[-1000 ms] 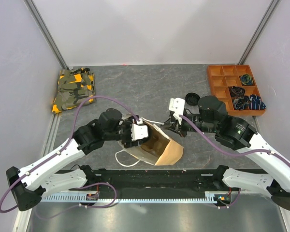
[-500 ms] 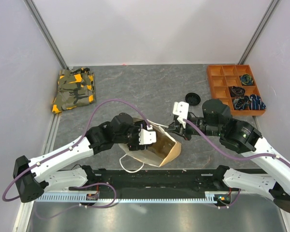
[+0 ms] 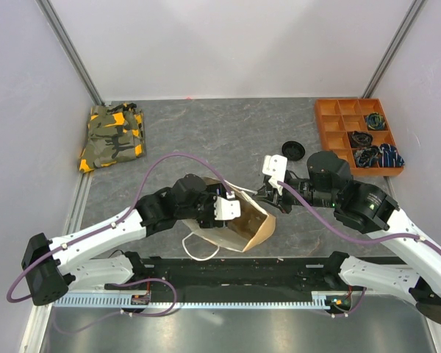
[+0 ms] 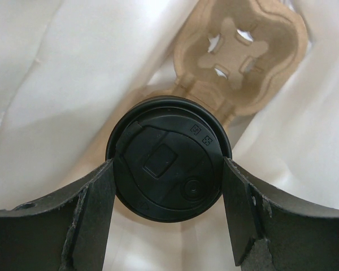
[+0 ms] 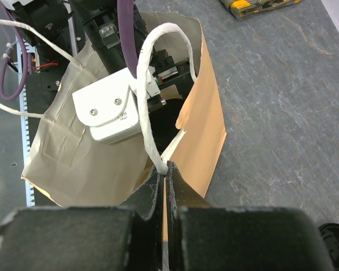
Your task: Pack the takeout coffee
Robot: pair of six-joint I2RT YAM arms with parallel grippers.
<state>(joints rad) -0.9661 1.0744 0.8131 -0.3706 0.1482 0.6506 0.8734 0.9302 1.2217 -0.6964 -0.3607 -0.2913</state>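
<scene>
Right, my left gripper [image 4: 166,169] is clamped on the cup [image 4: 168,161] inside the bag [image 5: 199,141], by the carrier [image 4: 243,56]. My right gripper [image 5: 165,179] is closed on the bag's white handle.

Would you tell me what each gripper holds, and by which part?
The left gripper holds the takeout coffee by the sides of its black lid; the right gripper pinches the paper bag by a white handle.
</scene>
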